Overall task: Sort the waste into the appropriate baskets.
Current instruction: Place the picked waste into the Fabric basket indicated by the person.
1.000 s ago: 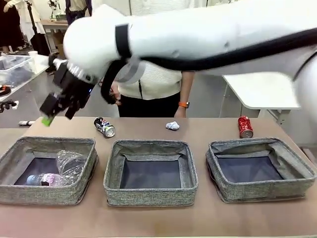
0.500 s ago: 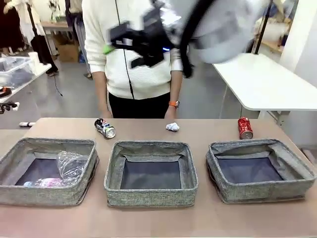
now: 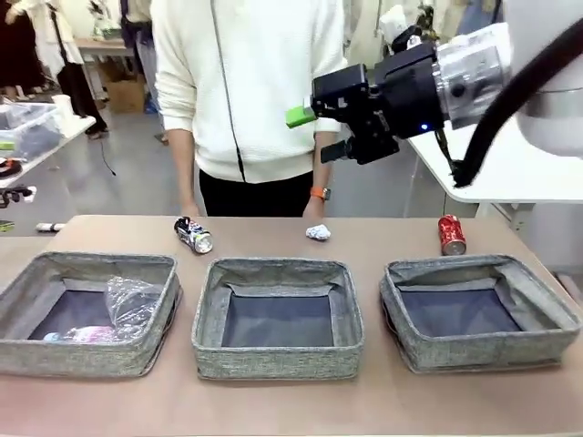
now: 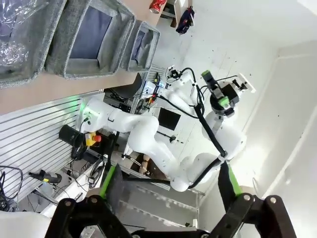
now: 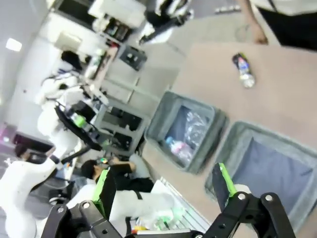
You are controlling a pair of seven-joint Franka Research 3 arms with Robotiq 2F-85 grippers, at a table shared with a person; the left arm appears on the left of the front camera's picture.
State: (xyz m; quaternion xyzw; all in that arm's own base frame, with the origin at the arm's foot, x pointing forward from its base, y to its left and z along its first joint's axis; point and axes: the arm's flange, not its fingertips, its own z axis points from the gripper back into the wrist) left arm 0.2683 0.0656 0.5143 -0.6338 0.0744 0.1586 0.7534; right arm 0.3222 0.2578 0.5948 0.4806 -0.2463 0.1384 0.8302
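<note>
Three grey baskets stand in a row: left (image 3: 84, 358), middle (image 3: 277, 360), right (image 3: 483, 352). A clear plastic bag (image 3: 132, 300) and a clear bottle (image 3: 77, 334) lie in the left basket. On the table behind the row lie a dark printed can (image 3: 193, 234), a white paper wad (image 3: 317, 231) and a red can (image 3: 450, 233) on its side. My right gripper (image 3: 314, 133) hangs open and empty high above the paper wad. Its own view looks down on the left basket (image 5: 157, 118) and dark can (image 5: 243, 69). My left gripper (image 4: 168, 193) is open and empty, away from the table.
A person in a white top stands at the far edge, one hand (image 3: 314, 208) near the paper wad. A white side table (image 3: 492, 168) stands at the back right. The middle and right baskets hold nothing.
My right arm has swung from above the left basket up and across to the right. Its gripper has stayed open and empty. The waste on the table has not moved.
</note>
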